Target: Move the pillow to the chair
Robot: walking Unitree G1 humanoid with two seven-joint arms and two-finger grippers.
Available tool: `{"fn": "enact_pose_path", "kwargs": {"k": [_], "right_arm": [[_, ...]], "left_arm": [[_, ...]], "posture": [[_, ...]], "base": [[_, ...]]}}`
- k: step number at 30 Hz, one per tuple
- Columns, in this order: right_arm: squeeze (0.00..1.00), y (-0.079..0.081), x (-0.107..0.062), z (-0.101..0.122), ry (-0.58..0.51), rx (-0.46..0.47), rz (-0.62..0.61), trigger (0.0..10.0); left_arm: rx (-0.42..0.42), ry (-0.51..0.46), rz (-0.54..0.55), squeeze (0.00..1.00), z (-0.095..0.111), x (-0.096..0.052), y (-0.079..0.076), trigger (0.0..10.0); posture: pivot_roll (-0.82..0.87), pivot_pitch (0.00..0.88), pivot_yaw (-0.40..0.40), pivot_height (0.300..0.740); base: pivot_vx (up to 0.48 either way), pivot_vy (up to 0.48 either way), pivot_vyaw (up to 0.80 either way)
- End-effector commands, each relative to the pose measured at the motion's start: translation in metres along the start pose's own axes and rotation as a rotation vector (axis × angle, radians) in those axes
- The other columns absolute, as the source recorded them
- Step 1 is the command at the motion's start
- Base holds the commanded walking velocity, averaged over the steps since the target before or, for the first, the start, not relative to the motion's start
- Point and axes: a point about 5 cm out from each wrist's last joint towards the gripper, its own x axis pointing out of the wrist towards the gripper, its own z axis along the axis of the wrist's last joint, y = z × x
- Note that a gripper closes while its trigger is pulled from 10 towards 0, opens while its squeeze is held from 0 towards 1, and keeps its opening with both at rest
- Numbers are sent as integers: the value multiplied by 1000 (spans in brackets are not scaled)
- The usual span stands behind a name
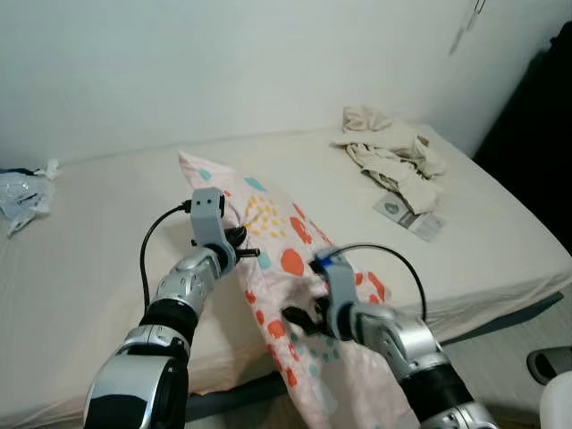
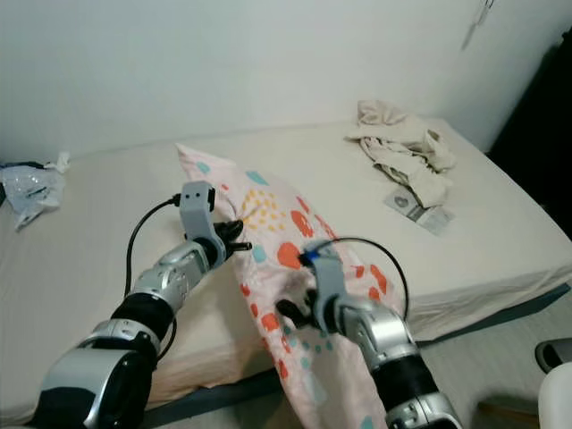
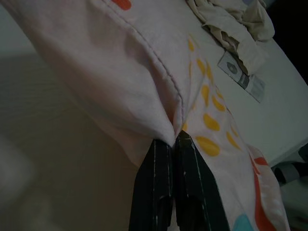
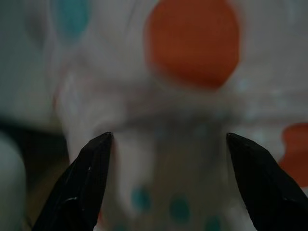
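Note:
A pale pink pillow (image 1: 277, 228) with orange, yellow and teal dots lies slantwise on the bed (image 1: 89, 259), its lower end hanging over the front edge. My left gripper (image 1: 250, 252) is at the pillow's left edge. In the left wrist view the left gripper (image 3: 175, 140) is shut on the pillow's seam (image 3: 166, 82). My right gripper (image 1: 299, 320) is lower down, against the overhanging part. In the right wrist view the right gripper (image 4: 168, 139) is open, with a fold of the pillow (image 4: 192, 43) bulging between its spread fingers.
A pile of cream clothes (image 1: 393, 152) and a flat printed packet (image 1: 409, 214) lie on the bed's far right. A crumpled plastic bag (image 1: 22, 192) sits at the far left by the wall. Dark furniture (image 1: 536, 116) stands to the right, and floor (image 1: 518, 340) shows below.

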Motion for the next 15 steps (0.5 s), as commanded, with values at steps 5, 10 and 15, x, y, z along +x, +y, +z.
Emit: {"fn": "enact_pose_path", "kwargs": {"k": [5, 10, 15], "right_arm": [[0, 2, 5, 16, -202, 1085, 126, 10000], [0, 8, 6, 8, -208, 1346, 214, 10000], [0, 2, 11, -11, -118, 1410, 138, 10000]], "left_arm": [[17, -36, 3, 0, 10, 1, 0, 0], [29, -23, -8, 0, 8, 0, 2, 0], [57, -10, -34, 0, 8, 1, 0, 0]], "posture": [[-7, 88, -27, 740], [-13, 88, -17, 740], [-9, 87, -10, 740]], "base": [[0, 0, 0], [0, 0, 0], [0, 0, 0]]}}
